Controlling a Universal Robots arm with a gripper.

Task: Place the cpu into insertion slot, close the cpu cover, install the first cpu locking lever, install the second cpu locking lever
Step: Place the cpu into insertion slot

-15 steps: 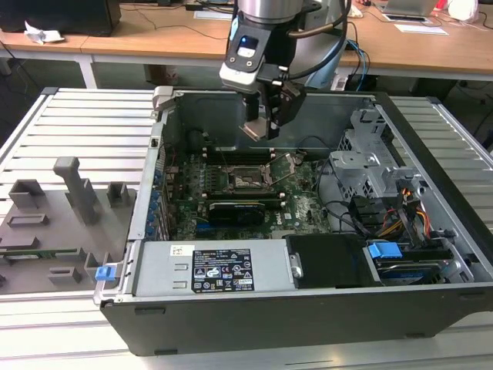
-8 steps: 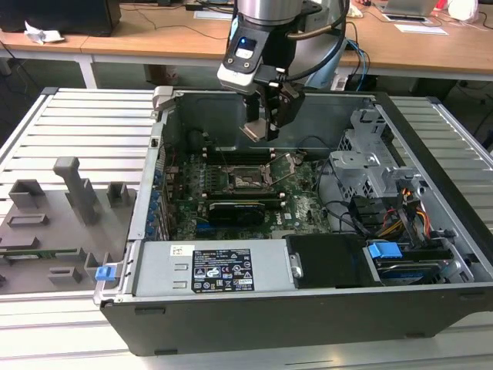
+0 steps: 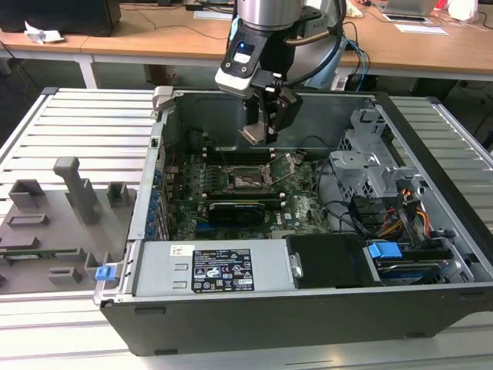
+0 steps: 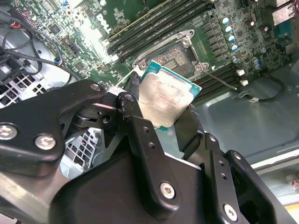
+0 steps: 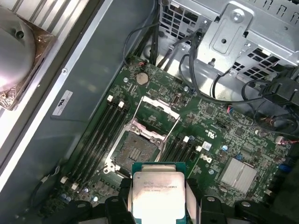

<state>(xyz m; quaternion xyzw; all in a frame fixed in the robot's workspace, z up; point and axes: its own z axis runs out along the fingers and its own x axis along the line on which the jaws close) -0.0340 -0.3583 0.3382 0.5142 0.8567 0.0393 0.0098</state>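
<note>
One black gripper (image 4: pixel 163 109) hangs over the open computer case (image 3: pixel 231 324). Its jaws are wide apart, holding two facing sides of the cpu (image 5: pixel 158 193). The chip is not quite square, so two facing sides are longer than the others. Its dull silver top faces up at both wrist cameras, with a thin green rim showing around it. It may be tipped a little, but that is hard to tell. The cpu is in the air, well above the insertion slot (image 5: pixel 135 151) and not touching it. The slot sits on the green board (image 3: pixel 304 208), near the case wall that is farthest in the exterior view. Its grey pin field is uncovered. The cpu cover (image 5: pixel 161 106) is flipped open and lies past the slot's right edge in the exterior view. Many other things are inside the case. A long black card (image 3: pixel 243 208) lies across the board, nearer than the slot. A grey power box (image 3: pixel 208 266) fills the near corner on the exterior view's left. A metal cage (image 3: pixel 370 158) and loose cables (image 3: pixel 347 212) sit along the exterior view's right side.
</note>
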